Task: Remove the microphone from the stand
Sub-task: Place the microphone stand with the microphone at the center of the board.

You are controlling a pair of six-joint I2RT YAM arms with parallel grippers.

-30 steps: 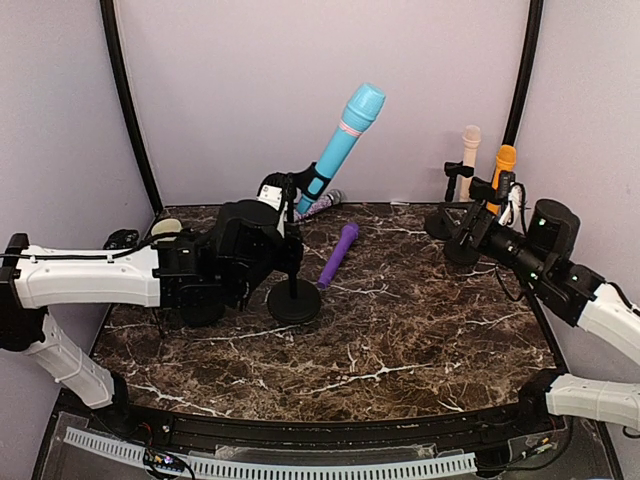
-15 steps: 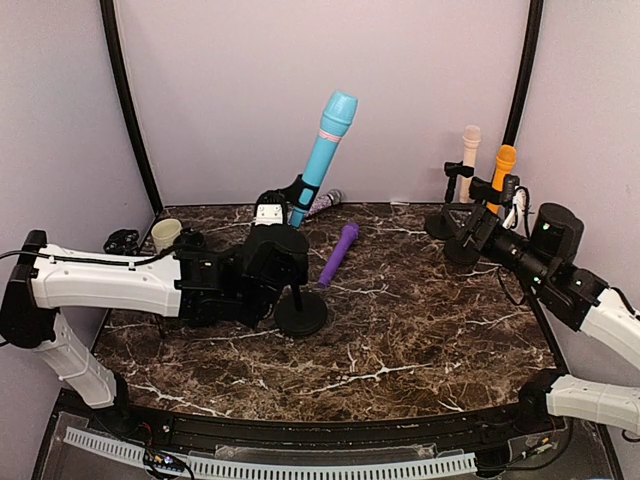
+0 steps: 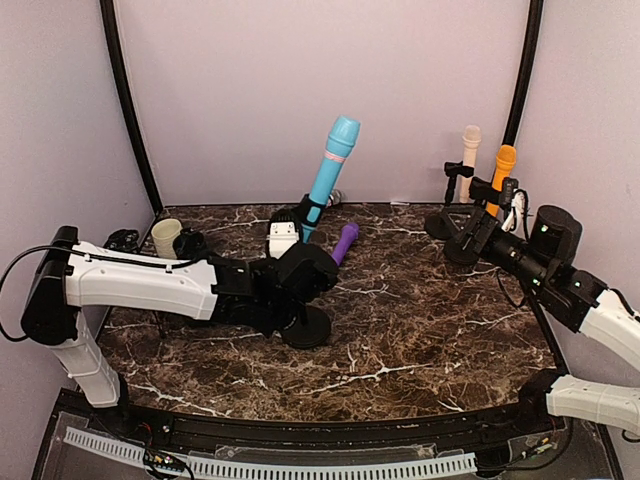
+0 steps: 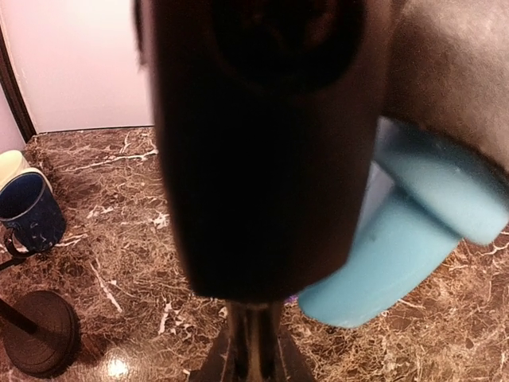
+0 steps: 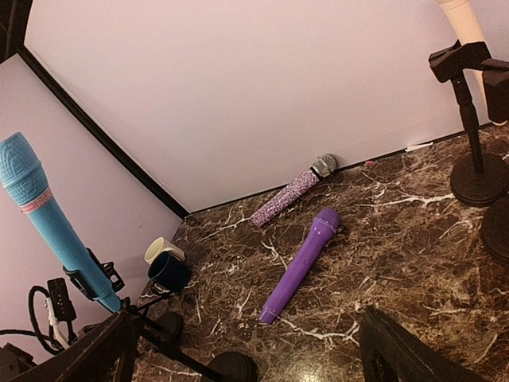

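Microphone [image 3: 327, 170], smooth blue cylinder, tilts in round-based stand [image 3: 308, 328]; left pincer [image 3: 300, 272] clenches its pole, right pincer [image 5: 246, 346] released.

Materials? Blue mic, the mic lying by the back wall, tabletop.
Blue mic: matte moulded plastic by the look, head included; pink band below the head, no mesh. Back-wall mic: glittery speckled body, metallic-looking mesh head; what lies underneath is unclear. Tabletop: glossy dark marble pattern with white veins; real stone or laminate, cannot tell.
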